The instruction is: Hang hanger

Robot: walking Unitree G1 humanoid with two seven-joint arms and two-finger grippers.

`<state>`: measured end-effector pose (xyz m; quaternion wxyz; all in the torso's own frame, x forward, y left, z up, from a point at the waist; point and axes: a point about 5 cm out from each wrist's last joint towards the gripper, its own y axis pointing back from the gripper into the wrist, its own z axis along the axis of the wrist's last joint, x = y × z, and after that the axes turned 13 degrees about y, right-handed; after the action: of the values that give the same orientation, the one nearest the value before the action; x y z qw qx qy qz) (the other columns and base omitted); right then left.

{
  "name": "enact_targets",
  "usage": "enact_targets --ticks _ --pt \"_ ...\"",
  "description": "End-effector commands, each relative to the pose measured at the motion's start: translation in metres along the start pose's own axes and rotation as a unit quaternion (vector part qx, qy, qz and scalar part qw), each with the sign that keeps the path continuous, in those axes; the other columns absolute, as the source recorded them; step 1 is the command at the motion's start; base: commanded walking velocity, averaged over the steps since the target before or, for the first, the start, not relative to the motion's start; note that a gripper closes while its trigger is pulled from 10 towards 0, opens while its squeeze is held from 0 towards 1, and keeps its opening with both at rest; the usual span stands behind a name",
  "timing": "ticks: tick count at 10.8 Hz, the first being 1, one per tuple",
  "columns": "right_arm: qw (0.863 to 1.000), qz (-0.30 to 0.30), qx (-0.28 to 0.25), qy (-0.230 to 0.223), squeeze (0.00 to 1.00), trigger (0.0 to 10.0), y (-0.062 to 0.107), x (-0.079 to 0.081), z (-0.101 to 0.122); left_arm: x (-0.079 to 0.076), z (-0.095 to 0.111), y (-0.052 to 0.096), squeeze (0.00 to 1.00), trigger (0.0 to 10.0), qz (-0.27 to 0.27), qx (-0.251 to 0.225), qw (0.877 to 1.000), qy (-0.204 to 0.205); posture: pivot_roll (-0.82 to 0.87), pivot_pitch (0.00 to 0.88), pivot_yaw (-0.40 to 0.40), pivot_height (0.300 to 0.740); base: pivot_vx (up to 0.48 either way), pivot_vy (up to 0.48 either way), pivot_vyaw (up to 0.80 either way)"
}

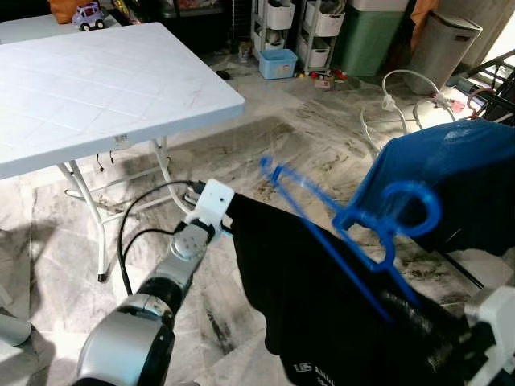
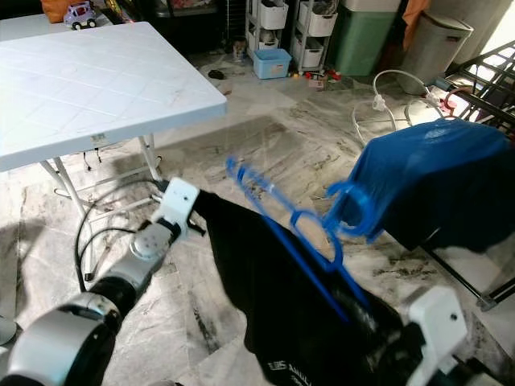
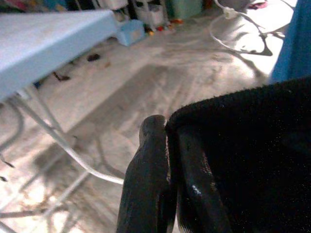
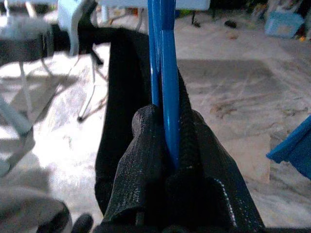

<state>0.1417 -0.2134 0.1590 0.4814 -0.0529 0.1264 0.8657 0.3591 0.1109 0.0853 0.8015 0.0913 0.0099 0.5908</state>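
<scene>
Blue hanger with black garment being held up over the floor.

Its lower end is being pinched by the right gripper; the garment's corner is being clamped by the left gripper.

Head eyes: we look forward and down from our head; white table far left, marble floor ahead.
Left wrist: we look along closed fingers, very near black cloth.
Right wrist: we look close along the blue hanger.
Shared: table, floor, cloth.
</scene>
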Motion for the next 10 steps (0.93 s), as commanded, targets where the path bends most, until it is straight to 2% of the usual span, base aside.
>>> enact_targets --ticks 1,4,7,8,10 --pt "0.999 -0.024 -0.027 -0.003 0.0 10.0 -0.009 -0.002 0.007 0.001 -0.004 0.001 0.0 0.0 0.004 0.006 1.0 0.012 -0.01 0.056 -0.048 0.74 0.0 0.0 0.0" --pt "0.989 -0.114 -0.091 -0.002 0.0 10.0 -0.062 -0.016 0.015 -0.007 -0.007 0.004 0.0 0.0 -0.002 -0.004 1.0 0.023 -0.01 0.063 -0.047 0.74 0.0 0.0 0.0" --pt "0.981 -0.147 -0.126 -0.004 0.0 10.0 -0.099 -0.028 0.026 -0.006 -0.005 0.004 0.0 0.0 0.008 -0.014 0.999 0.034 0.01 0.073 -0.071 0.74 0.0 0.0 0.0" --pt "0.976 -0.167 -0.136 -0.006 0.0 10.0 -0.103 -0.034 0.028 -0.005 -0.009 0.006 0.0 0.0 0.008 -0.012 0.999 0.037 0.02 0.076 -0.078 0.74 0.0 0.0 0.0" --pt "0.975 -0.173 -0.14 -0.007 0.0 10.0 -0.109 -0.035 0.028 -0.008 -0.017 0.009 0.0 0.0 0.0 0.0 0.999 0.038 0.02 0.079 -0.077 0.74 0.0 0.0 0.0"
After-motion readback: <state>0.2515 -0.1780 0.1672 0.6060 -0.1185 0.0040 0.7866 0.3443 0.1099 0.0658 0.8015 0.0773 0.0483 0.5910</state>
